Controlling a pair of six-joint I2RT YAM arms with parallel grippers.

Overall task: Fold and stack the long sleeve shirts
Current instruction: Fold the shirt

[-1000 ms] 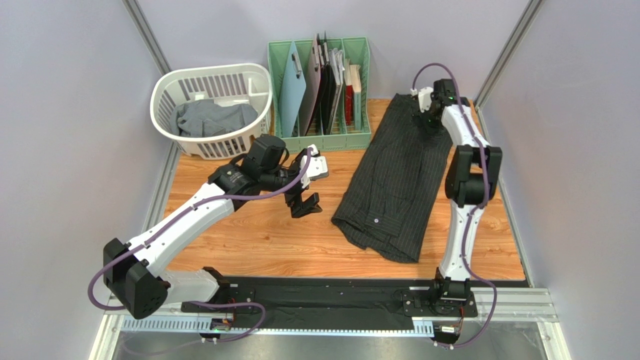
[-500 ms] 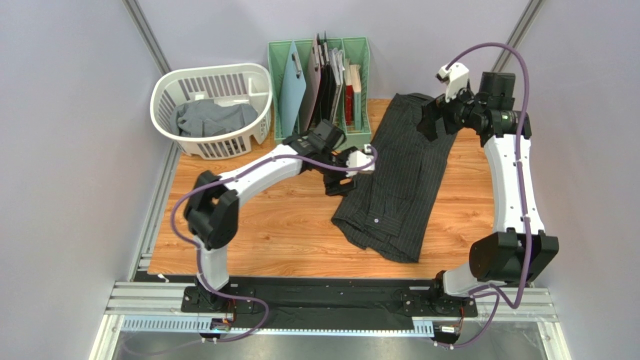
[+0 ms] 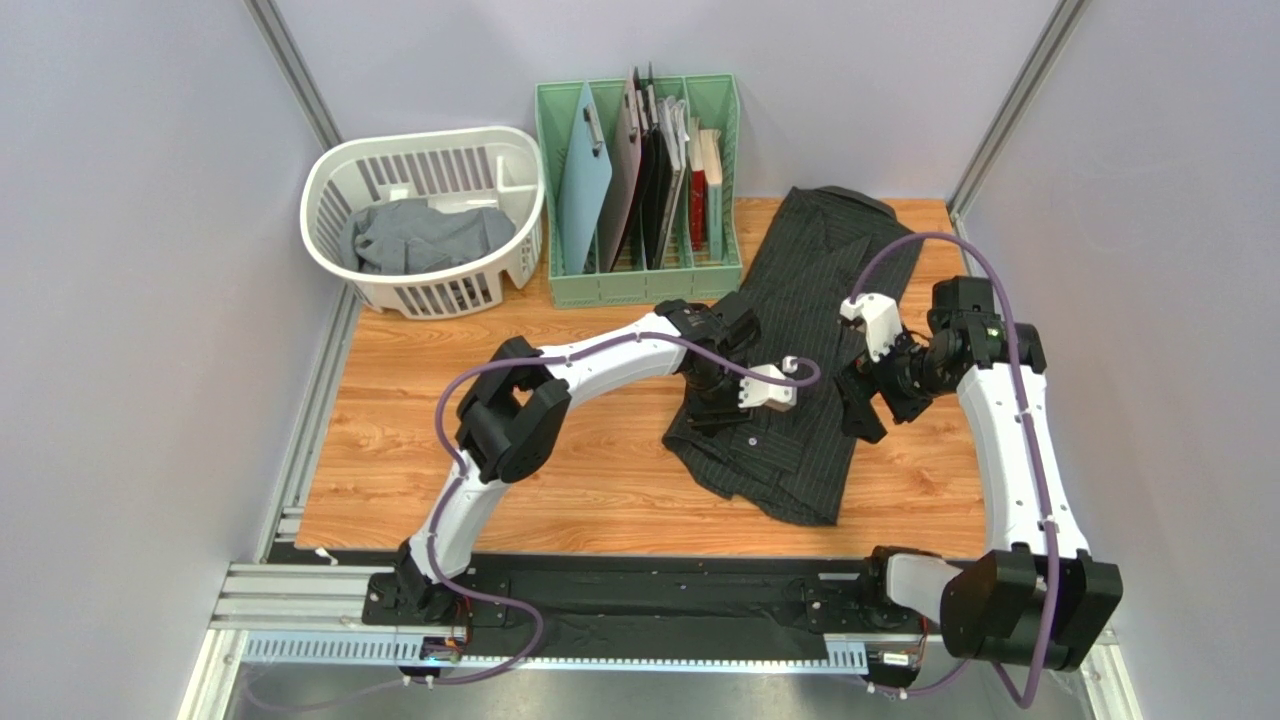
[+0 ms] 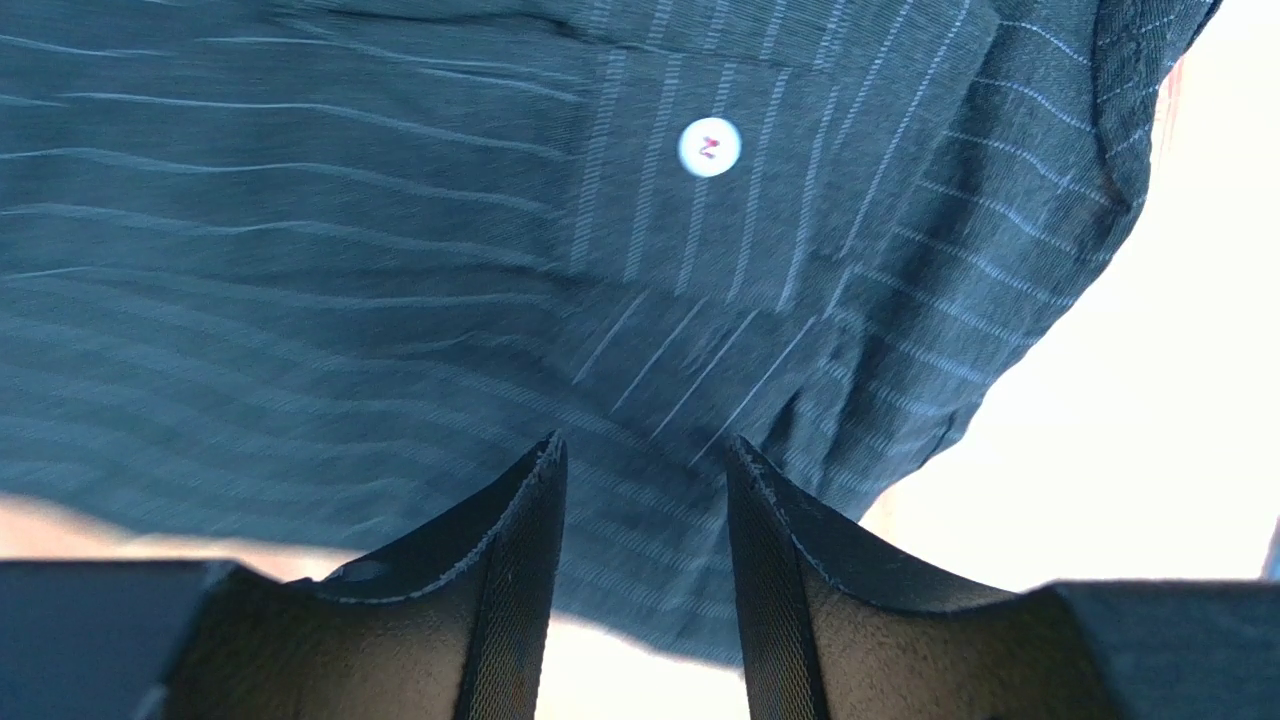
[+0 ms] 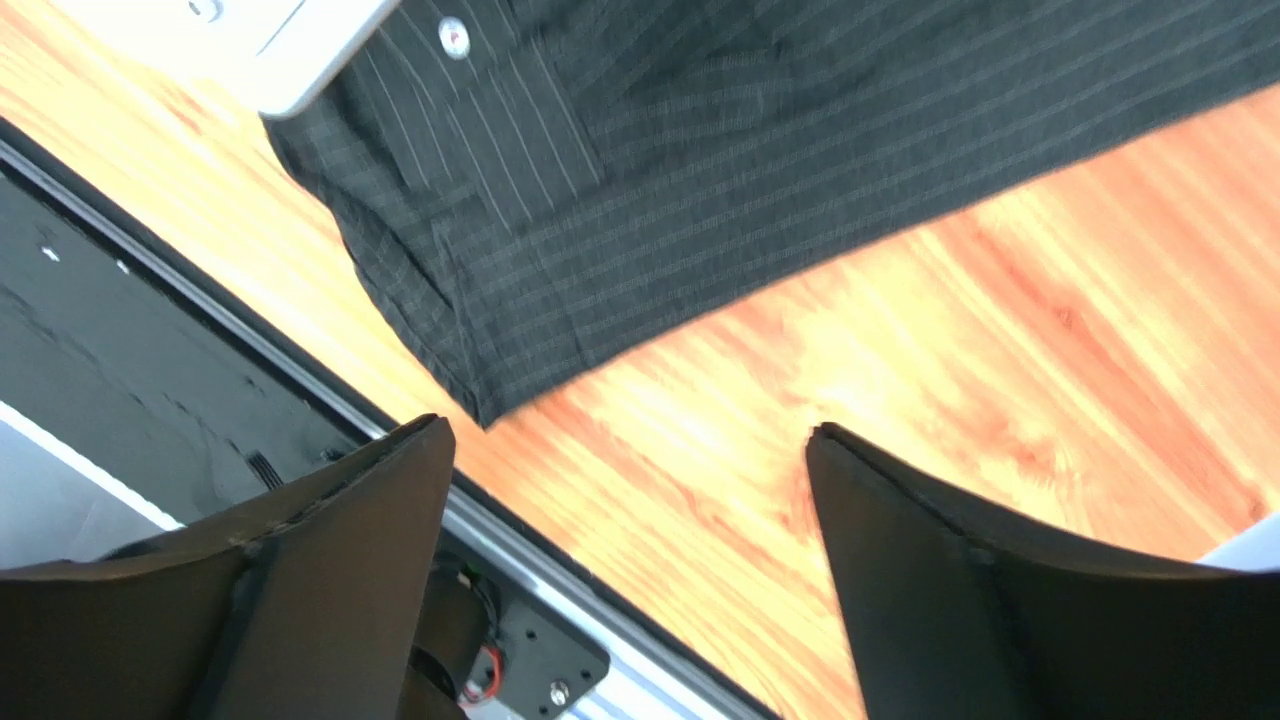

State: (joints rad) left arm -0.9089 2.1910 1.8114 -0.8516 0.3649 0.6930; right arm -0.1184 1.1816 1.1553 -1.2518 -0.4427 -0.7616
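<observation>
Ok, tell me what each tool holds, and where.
Nothing is held. The left tool hangs half open over the black shirt near its hem, with no cloth between its fingers. The right tool gapes over the table.

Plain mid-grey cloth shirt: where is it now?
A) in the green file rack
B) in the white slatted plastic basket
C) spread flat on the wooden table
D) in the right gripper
B: the plain mid-grey cloth shirt lies bunched inside the white slatted plastic basket, far left in the top view.

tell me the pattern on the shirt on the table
Black shirt with thin pale pinstripes; clearest in left wrist view.
</observation>
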